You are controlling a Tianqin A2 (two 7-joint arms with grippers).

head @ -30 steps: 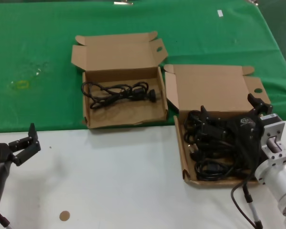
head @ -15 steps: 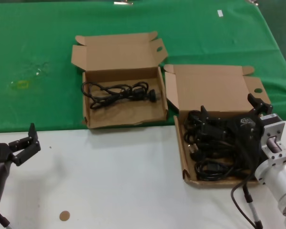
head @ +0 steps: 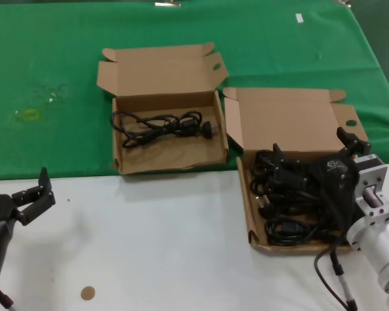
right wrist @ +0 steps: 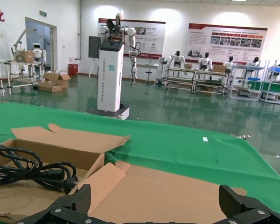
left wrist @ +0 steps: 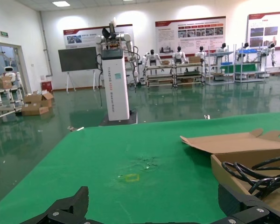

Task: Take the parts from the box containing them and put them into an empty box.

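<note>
The box containing the parts (head: 245, 201) stands open at the right, at the edge of the green cloth, holding several coiled black power cords (head: 286, 228). My right gripper (head: 310, 144) hangs open just over those cords and grips nothing; in the right wrist view (right wrist: 154, 199) its jaws stand wide before the brown lid (right wrist: 177, 186). The other box (head: 170, 159) is open at the middle left with one cord (head: 162, 125) lying in it; this also shows in the right wrist view (right wrist: 35, 173). My left gripper (head: 34, 195) is open and empty at the near left.
Green cloth (head: 45, 71) covers the far half of the table, with a faint yellow mark (head: 30, 115). The near half is white (head: 149, 246), with a small brown disc (head: 87, 293). The left wrist view shows the left box's cord (left wrist: 263, 173) beside the cloth.
</note>
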